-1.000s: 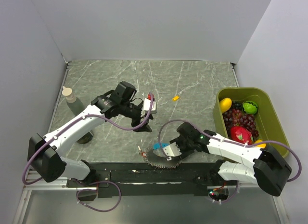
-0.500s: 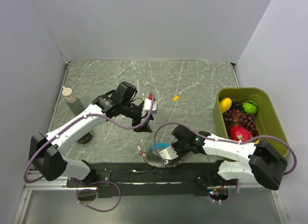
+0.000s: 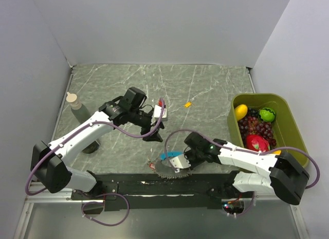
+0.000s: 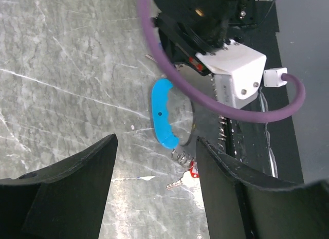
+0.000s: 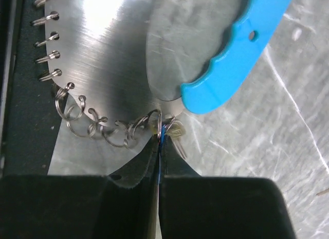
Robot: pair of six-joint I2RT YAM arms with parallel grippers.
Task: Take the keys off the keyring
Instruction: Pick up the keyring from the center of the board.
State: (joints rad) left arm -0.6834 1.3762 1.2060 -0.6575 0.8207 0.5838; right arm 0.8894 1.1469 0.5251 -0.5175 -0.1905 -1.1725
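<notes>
Risk: the thin pinch slips, or the whole keyring drags along.
Right tool (image 5: 160,146) is pressed together on a sliver of blue key (image 5: 162,137) among the wire loops on the rim of the keyring (image 5: 103,69), at the tabletop (image 5: 288,146) near edge; nothing pins the ring. Left tool (image 4: 157,151) spread wide, empty, hovering near.

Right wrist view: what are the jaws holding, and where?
What looks like a small blue key, pinched edge-on at the ringed rim of the keyring.
</notes>
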